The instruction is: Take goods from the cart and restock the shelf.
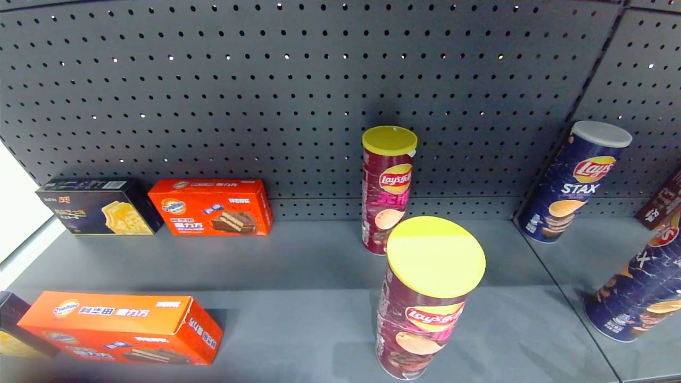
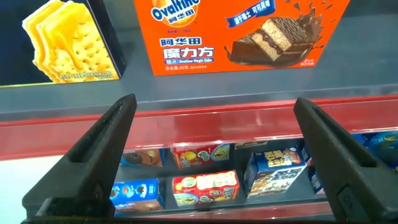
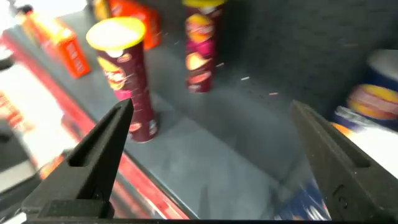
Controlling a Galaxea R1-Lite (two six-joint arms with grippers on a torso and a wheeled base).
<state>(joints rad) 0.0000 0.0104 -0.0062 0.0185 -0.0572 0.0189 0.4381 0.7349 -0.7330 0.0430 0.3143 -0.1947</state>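
On the grey shelf [image 1: 298,266] stand two maroon chip cans with yellow lids, one at the back [image 1: 387,189] and one near the front [image 1: 425,298]. Two orange wafer boxes lie at the left, one at the back [image 1: 212,206] and one at the front [image 1: 119,327]. My left gripper [image 2: 214,165] is open and empty, in front of the shelf's red edge [image 2: 211,124], below an orange box [image 2: 242,34]. My right gripper [image 3: 217,158] is open and empty, off the shelf front, facing the near maroon can [image 3: 127,74] and the far one [image 3: 202,46].
A dark cracker box [image 1: 101,206] sits at the back left. Blue chip cans stand in the bay to the right, one at the back [image 1: 572,181] and one nearer [image 1: 636,287]. A perforated panel [image 1: 298,85] backs the shelf. Boxed goods [image 2: 205,186] fill the lower shelf.
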